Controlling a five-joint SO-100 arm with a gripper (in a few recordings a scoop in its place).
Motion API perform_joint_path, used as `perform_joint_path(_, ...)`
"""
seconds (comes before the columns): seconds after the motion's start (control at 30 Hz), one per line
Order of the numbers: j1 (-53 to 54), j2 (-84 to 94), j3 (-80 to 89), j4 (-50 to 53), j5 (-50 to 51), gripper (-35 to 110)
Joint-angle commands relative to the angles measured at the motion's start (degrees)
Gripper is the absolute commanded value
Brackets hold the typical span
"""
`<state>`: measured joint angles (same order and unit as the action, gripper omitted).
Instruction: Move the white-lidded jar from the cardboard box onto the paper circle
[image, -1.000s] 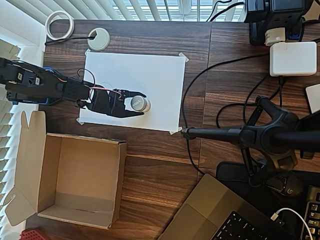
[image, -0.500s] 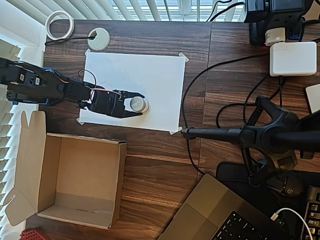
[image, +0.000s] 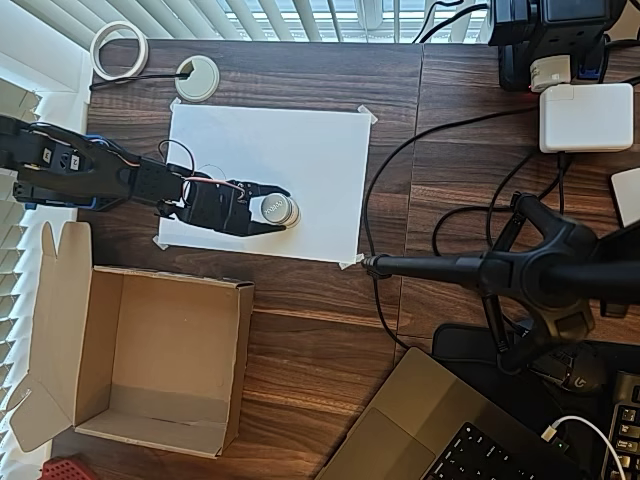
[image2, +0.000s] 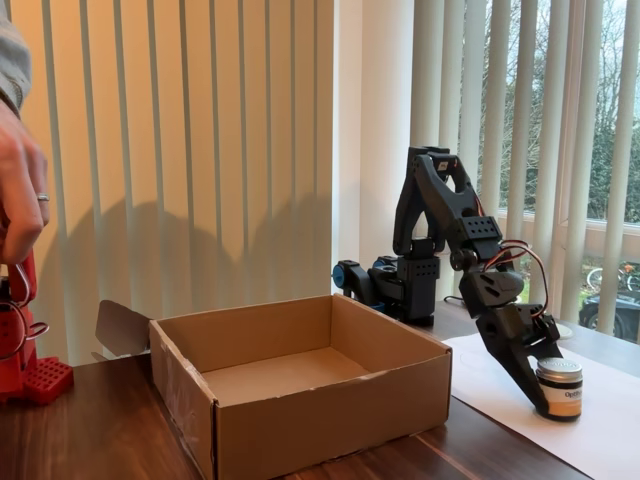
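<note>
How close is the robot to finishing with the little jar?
Nearly there. The cardboard box is empty, so the jar is already out. It now sits on the white paper, with the tool around it. Left to do: let go and pull back. The pencil circle is too faint to see, so I can't check the exact spot.

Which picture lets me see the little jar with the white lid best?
The fixed view. There the small squat white-lidded jar shows its lid, side and label, standing on the white paper sheet by the black gripper. The overhead view shows mostly its round lid between the gripper's fingers.
</note>
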<state>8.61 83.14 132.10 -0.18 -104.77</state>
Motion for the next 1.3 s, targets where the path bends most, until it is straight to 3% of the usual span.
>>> perform_joint_path(0.0, 1.23, 1.85, -3.16, -2.02, -0.44, 12)
perform_joint_path(0.17, 1.41, 1.76, -3.25, -2.02, -0.18, 13)
perform_joint_path(0.33, 1.67, 1.76, -3.34, -2.02, 0.26, 32)
perform_joint_path(0.5, 1.76, 1.85, -3.34, -2.02, 0.79, 40)
perform_joint_path(0.97, 1.58, 9.4, -2.37, -4.83, 1.93, 46)
perform_joint_path(1.1, 0.97, 14.85, -3.52, -4.83, 5.8, 46)
perform_joint_path(1.27, -1.41, 22.06, -4.66, -4.83, 17.58, 45)
